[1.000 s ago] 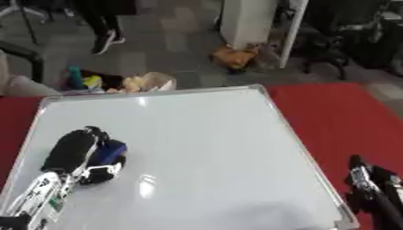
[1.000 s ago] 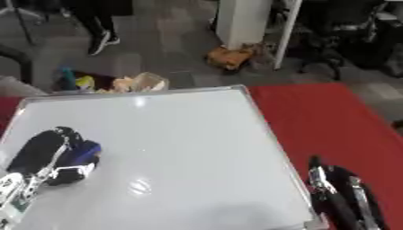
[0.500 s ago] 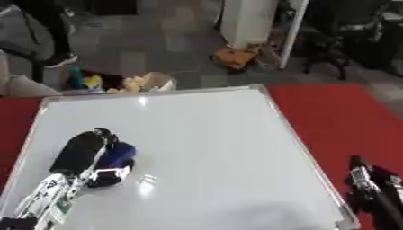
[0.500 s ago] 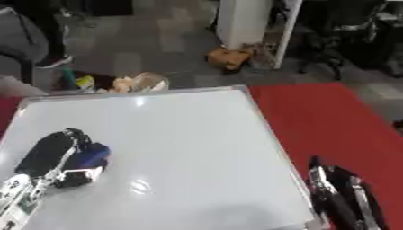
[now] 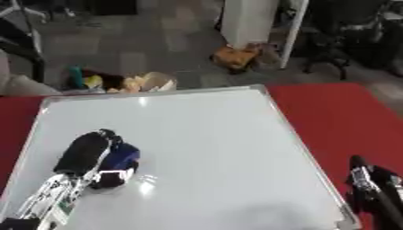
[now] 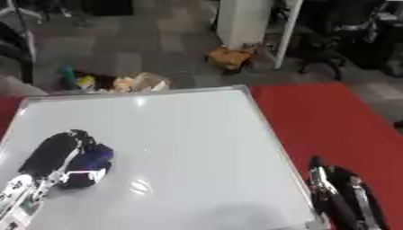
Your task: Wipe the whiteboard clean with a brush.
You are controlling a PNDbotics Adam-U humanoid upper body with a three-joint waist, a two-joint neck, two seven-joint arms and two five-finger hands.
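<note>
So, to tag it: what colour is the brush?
Dark blue brush, clearest in the left eye view.

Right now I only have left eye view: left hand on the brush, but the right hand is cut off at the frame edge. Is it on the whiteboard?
Observer: No. Right eye view shows the whole right hand: it is over the red table, just beside the right edge of the whiteboard.
Operator: Holding anything?
Observer: No. In right eye view its fingers are straight and point away from the robot, with nothing in them.
</note>
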